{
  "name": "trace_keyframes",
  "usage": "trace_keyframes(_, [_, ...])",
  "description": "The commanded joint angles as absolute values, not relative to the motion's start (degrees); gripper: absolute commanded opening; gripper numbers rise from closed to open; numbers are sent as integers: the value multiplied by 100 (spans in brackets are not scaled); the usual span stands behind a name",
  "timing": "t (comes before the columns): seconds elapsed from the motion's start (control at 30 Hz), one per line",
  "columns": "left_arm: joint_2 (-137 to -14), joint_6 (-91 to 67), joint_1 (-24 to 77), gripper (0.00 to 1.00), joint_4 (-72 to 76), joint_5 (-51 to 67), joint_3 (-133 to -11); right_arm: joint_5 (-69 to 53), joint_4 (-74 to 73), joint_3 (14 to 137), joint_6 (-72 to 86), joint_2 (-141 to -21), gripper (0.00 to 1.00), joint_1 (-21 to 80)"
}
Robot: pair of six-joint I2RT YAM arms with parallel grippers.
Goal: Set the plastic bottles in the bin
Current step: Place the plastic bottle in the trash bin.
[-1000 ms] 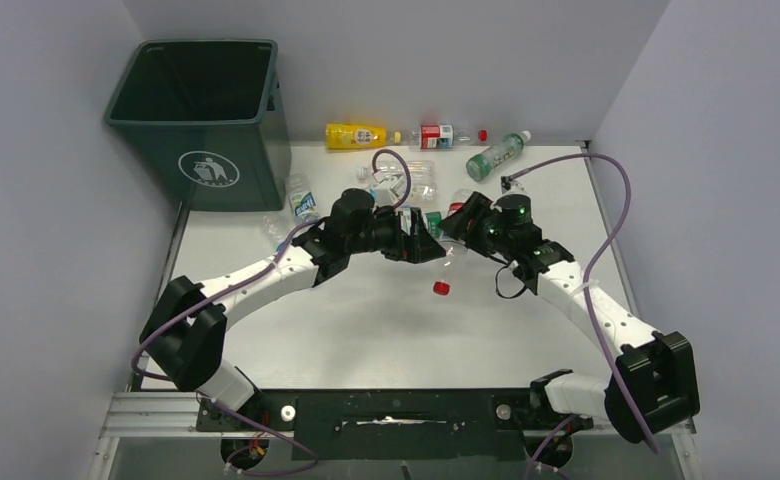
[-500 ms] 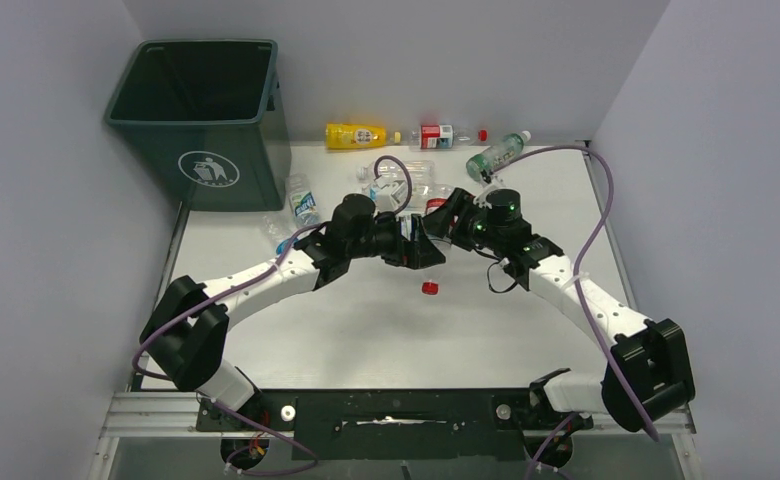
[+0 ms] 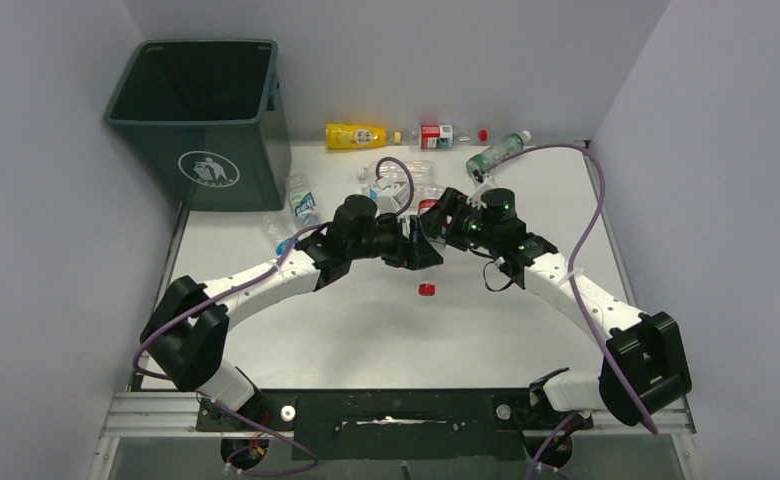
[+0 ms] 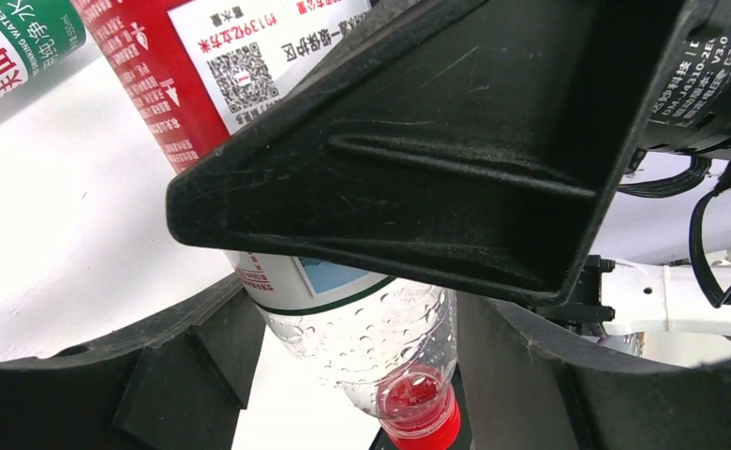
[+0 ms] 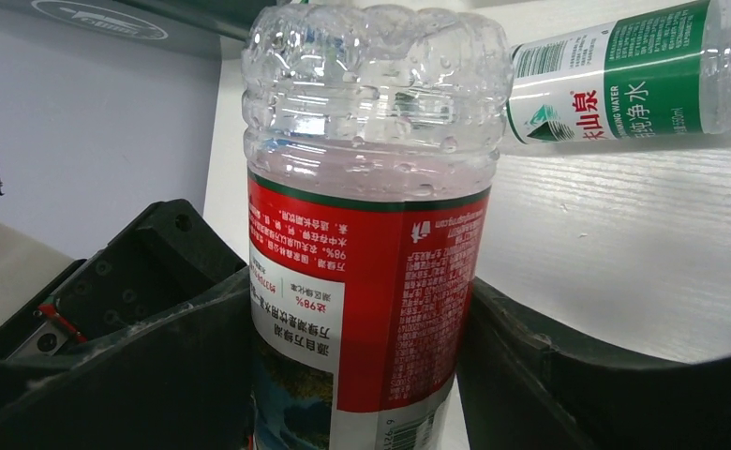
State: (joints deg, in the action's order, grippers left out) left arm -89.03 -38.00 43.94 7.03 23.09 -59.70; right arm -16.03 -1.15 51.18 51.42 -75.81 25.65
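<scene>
Both tools meet at mid-worktop (image 3: 366,335) on one red-labelled bottle (image 5: 371,309). The right tool (image 5: 362,375) clamps its labelled body; the left tool (image 4: 352,361) grips near the red cap (image 4: 420,408). The green bin (image 3: 206,165) stands far left, with a yellow bottle (image 3: 356,135) lying along the far edge.

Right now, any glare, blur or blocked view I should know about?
Top external: even light, soft shadows, sharp. Left wrist: the right gripper's finger blocks much of the frame; table blown out white. Right wrist: red-label bottle sharp, print legible, mild glints on its clear end.
</scene>
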Motion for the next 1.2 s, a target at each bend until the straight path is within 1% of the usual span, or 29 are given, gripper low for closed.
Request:
trace_keyframes(0.0, [-8861,-3546,4447,62,788,2213,-6286,-1764,247,5361,5116,-7620,70,2637])
trace_keyframes(0.13, [-8834,-3427,4447,55,598,2102,-6381,-1763,184,5399,5074,-7606,78,2637])
trace_keyframes(0.3, [-8786,-3286,4426,52,399,1978,-6461,-1728,-36,5502,4984,-7549,94,2616])
trace_keyframes(0.37, [-8752,-3226,4385,52,303,1916,-6492,-1644,-224,5557,4914,-7468,97,2564])
trace_keyframes(0.63, [-8535,-2999,3864,52,-115,1905,-6604,-1578,-804,5446,4734,-6845,100,1961])
trace_keyframes(0.77, [-8403,-2812,3470,53,-372,1975,-6757,-1572,-1044,5288,4599,-6454,99,1646])
trace_keyframes(0.93, [-8356,-2509,2972,53,-835,2025,-7248,-1527,-1170,5022,4531,-6170,98,1549])
trace_keyframes(1.17, [-8428,-2189,2053,53,-1389,2242,-8293,-1647,-1049,4675,4574,-6074,98,1548])
